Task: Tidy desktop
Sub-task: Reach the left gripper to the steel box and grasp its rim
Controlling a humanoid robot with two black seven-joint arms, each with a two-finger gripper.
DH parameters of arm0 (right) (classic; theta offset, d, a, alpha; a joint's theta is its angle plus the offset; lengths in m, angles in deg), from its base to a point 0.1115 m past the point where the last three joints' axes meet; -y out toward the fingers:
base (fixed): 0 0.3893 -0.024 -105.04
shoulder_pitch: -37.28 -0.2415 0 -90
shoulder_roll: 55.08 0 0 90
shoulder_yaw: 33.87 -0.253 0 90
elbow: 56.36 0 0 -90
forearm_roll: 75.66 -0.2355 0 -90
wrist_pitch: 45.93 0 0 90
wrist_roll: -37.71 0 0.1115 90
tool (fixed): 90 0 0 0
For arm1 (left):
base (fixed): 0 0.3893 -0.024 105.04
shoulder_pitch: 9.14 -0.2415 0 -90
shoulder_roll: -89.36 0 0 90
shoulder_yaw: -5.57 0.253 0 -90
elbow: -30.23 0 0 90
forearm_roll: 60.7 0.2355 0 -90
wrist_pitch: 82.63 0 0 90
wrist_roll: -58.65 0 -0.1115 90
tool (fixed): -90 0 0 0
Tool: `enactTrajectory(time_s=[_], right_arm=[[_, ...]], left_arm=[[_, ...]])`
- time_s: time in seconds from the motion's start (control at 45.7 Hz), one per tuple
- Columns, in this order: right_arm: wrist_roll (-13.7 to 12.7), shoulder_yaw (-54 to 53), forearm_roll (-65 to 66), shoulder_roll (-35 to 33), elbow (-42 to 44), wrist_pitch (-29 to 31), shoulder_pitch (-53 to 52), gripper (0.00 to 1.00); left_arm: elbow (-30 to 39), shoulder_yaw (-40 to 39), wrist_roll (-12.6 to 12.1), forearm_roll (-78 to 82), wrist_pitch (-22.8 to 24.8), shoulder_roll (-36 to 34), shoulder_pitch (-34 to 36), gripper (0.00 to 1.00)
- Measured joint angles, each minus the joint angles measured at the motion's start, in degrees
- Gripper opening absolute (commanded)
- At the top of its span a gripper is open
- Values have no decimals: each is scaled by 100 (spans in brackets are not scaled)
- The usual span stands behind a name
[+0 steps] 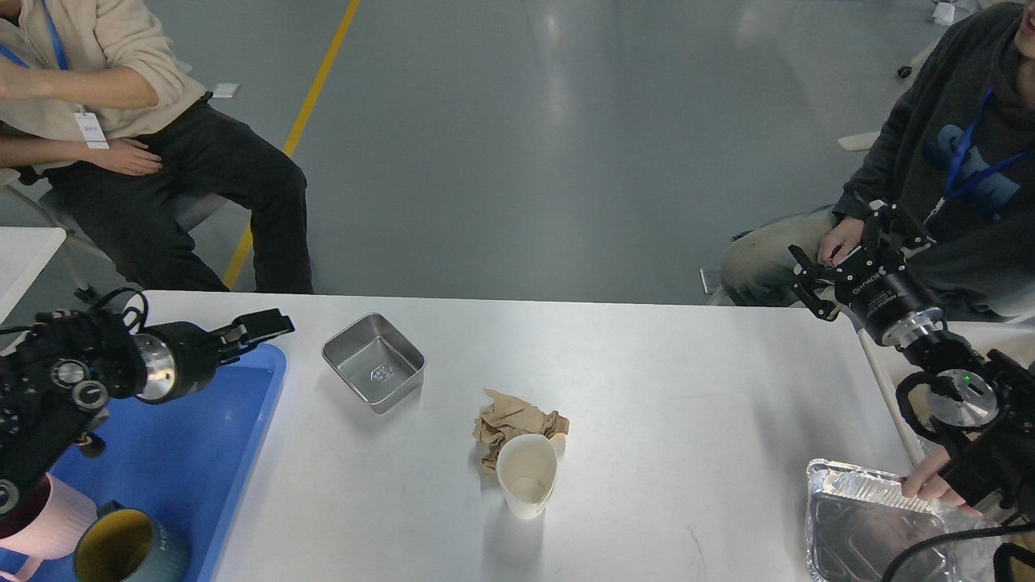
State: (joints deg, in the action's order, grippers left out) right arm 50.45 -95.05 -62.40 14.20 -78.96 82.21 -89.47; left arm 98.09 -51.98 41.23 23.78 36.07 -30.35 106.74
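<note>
On the large white matte desktop (647,388), a crumpled brown paper wad (511,422) is touching a white paper cup (527,477) (upright); the left gripper (263,325) is hovering narrow, and the right gripper (837,255) is spreading wide.

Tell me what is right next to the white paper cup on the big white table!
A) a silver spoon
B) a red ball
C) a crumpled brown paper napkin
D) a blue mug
C, because the crumpled brown paper napkin lies right behind the white paper cup and seems to touch it, near the middle of the large white tabletop.
</note>
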Motion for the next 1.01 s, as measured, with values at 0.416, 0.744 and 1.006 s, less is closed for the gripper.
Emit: enactTrajectory(time_s=[0.416,0.744,1.006], right_arm=[[0,0,1,-12,0,0,10,100],[0,0,1,4,1,0,17,100],[0,69,9,3,1,9,18,100]], left_arm=[[-1178,1249,-107,445,-1017,1032,651,91],[-1638,1297,-191,429,-1361,1103,635,80],[-2261,1400,-180,466,-1734,1573,655,62]])
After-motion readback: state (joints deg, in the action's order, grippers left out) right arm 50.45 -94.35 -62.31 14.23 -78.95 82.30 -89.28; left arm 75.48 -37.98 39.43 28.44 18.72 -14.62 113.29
